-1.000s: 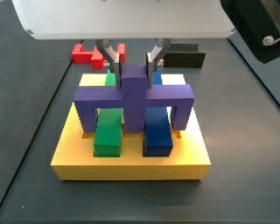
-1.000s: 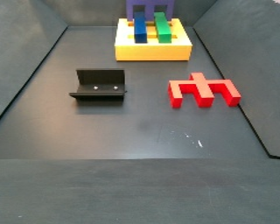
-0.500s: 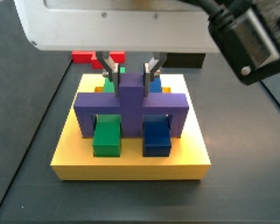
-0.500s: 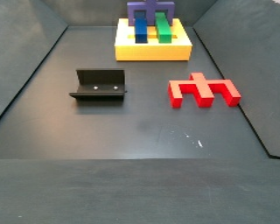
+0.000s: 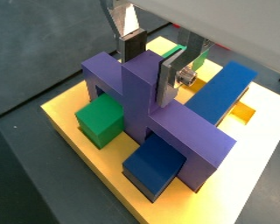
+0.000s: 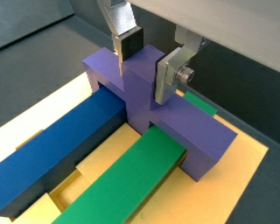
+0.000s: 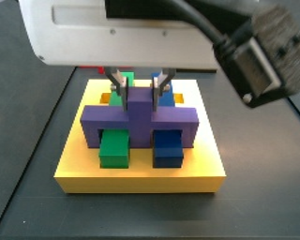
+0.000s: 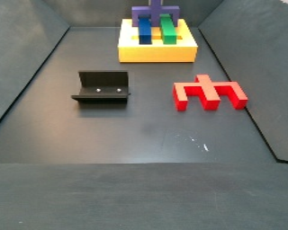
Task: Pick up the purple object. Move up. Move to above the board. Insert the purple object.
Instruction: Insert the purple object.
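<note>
The purple object (image 7: 138, 120) is seen seated low on the board (image 7: 142, 171), its crossbar lying across the green bar (image 7: 115, 148) and the blue bar (image 7: 168, 148), with its legs down at both ends. In both wrist views the central stem is shown running between the two bars, and the crossbar appears to rest on or just above them; whether it is fully bottomed in the slots cannot be told.

The gripper (image 5: 154, 54) is placed directly over the board, and its fingers (image 6: 168, 77) are clamped on the upright stem of the purple object, one silver plate against each side. No gap between pads and stem can be made out in either wrist view, so the grasp is judged to be held and not yet released.

In a side view the board (image 8: 157, 48) is found at about twelve o'clock on the tabletop (image 8: 147, 135), with the purple piece (image 8: 155, 14) standing on it. The fixture (image 8: 102, 88) stands at about nine o'clock from the centre, and a red block (image 8: 211, 92) lies at about three o'clock, both well apart from the board and untouched.

As a judgement: the pick-up, the lift and the move above the board are done, and the insertion is nearly or wholly complete. What is left is a final press, if needed.
</note>
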